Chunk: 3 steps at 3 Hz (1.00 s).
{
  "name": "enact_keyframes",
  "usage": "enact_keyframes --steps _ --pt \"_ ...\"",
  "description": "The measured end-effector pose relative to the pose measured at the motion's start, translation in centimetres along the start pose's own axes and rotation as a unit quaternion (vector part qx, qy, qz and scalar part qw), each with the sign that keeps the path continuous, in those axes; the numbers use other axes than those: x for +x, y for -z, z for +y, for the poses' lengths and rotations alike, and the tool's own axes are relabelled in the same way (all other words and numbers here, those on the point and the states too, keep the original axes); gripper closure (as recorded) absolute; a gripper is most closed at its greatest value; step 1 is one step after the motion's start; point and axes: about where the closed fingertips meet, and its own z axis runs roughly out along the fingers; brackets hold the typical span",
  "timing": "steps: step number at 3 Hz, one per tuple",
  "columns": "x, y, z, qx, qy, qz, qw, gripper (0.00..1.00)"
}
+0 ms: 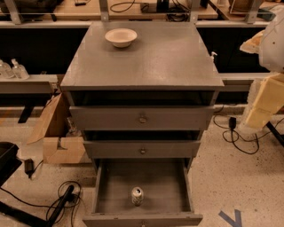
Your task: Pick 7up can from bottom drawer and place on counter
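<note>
The 7up can (137,195) stands upright inside the open bottom drawer (111,186), near the drawer's front and about midway across. It is pale silver-white with a shiny lid. The counter (164,57) is the grey top of the cabinet, above the two shut drawer fronts. My gripper (265,103) shows as a cream and white shape at the right edge of the view, level with the cabinet top and far from the can. It holds nothing that I can see.
A cream round bowl (121,37) sits on the counter at the back left. A cardboard box (60,133) stands on the floor left of the cabinet. Cables (66,195) lie on the floor at left and right. Wooden workbenches (88,9) run behind.
</note>
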Motion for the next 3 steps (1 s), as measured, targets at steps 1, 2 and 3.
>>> enact_keyframes --steps 1,2,3 --pt "0.0 -0.1 0.0 0.0 0.0 -0.002 1.0 0.0" --pt "0.1 -2.6 0.3 0.005 -0.011 -0.048 0.9988 0.0" --pt "1.8 -10.6 3.5 -0.037 -0.027 -0.126 0.991 0.0"
